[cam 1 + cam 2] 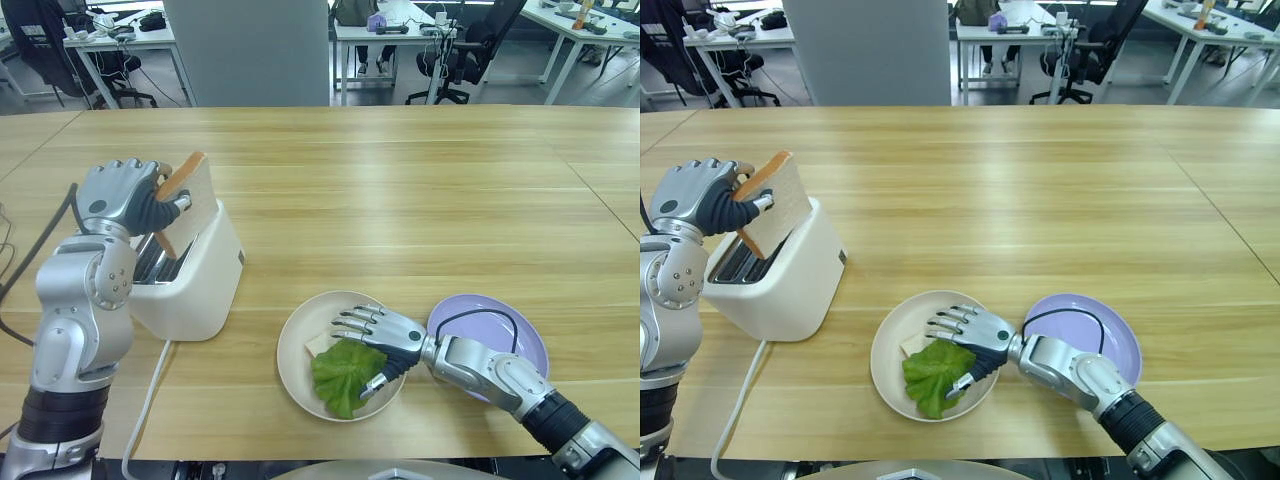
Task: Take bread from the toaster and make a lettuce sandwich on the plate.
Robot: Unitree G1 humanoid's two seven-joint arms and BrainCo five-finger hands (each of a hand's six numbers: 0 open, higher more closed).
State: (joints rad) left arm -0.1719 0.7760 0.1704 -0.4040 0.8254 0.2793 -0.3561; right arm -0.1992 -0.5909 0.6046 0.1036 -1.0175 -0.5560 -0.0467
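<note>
bread slice point(198, 192) tilted over white toaster point(200, 290); lettuce point(340, 372) (green, crumpled) on cream plate point(292, 340).

On my feed, a long light-wood plank table point(400, 180) spans the foreground, with seams running across it. Behind it stands a flat pale grey partition panel point(245, 50). To either side of that I can make out white-topped office desks point(400, 32) with cluttered tops, black wheeled office chairs point(470, 50) and a smooth grey floor point(510, 85), all evenly lit.

Green lettuce point(345, 375), cream plate point(293, 345), white toaster point(205, 285)
</note>
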